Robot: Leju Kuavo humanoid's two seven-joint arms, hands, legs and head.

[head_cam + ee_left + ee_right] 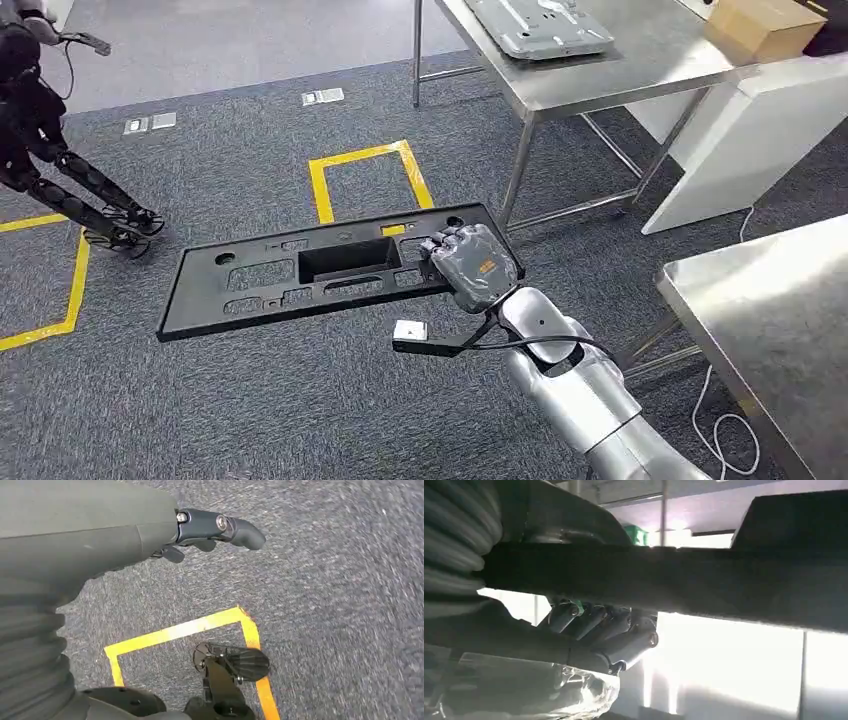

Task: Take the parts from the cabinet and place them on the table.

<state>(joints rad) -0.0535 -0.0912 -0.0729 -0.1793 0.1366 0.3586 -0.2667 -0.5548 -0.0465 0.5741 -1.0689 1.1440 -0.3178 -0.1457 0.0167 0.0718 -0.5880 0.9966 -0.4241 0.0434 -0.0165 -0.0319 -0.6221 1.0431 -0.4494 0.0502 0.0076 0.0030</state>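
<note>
A long black plastic panel (300, 268) with a rectangular recess and several cut-outs hangs level above the carpet. My right hand (472, 265) grips its right end from above, the silver arm coming in from the lower right. In the right wrist view the panel (684, 582) crosses the picture as a dark bar, with my fingers (604, 627) wrapped under its edge. My left hand (210, 530) hangs over the carpet holding nothing, one finger stretched out. A grey metal part (540, 25) lies on the steel table (610, 80) ahead.
A second steel table (770, 320) stands at the right, a white block (745, 135) between the two. A cardboard box (765, 25) sits at the far right. Yellow tape (365, 180) marks squares on the carpet. Another dark robot (50, 150) stands far left.
</note>
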